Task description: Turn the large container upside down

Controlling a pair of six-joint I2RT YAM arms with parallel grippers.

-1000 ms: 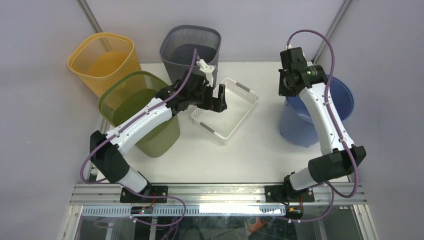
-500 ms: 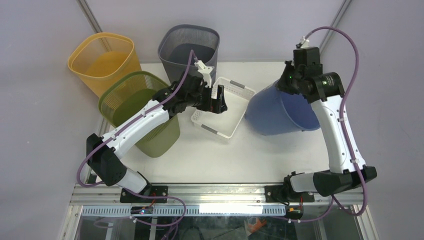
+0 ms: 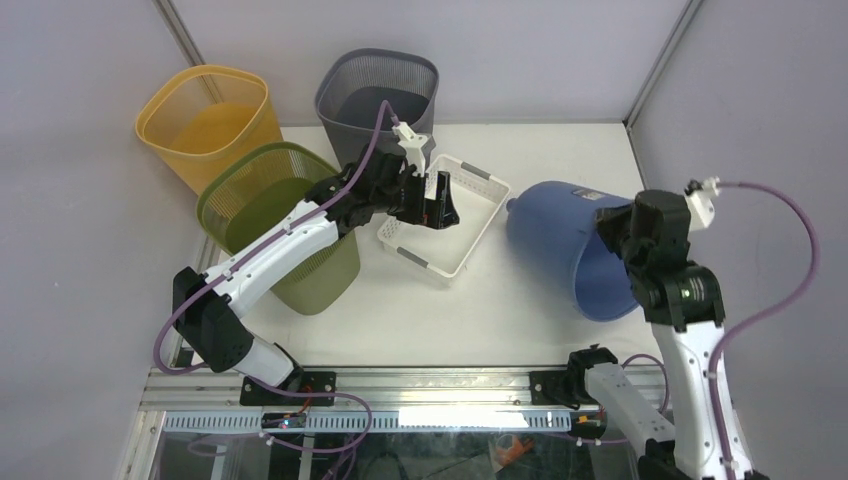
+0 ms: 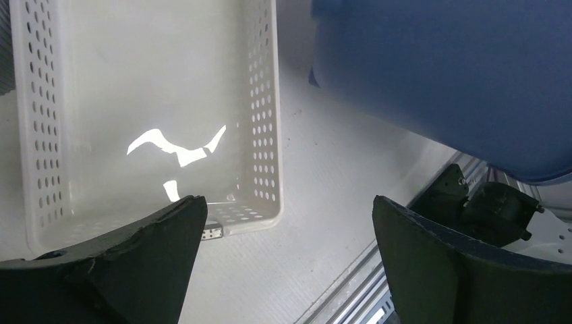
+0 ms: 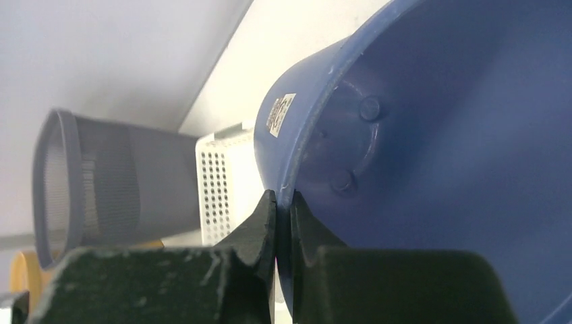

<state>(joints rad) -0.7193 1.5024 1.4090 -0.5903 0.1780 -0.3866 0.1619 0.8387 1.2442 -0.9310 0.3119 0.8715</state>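
— What is seen around the table (image 3: 450,320)?
— It is enclosed by plain, pale lilac-grey walls (image 3: 500,40) behind it and at both sides. The panels are joined at its two far corners by slanting metal posts (image 3: 662,55).
— And the table itself?
— A white matte top is shown, evenly lit, and only soft shadows are cast on it. Its near edge is finished with a slotted aluminium rail (image 3: 440,385). Below that rail, a bright light strip (image 3: 480,418) is set above a dark, glassy panel (image 3: 420,455).
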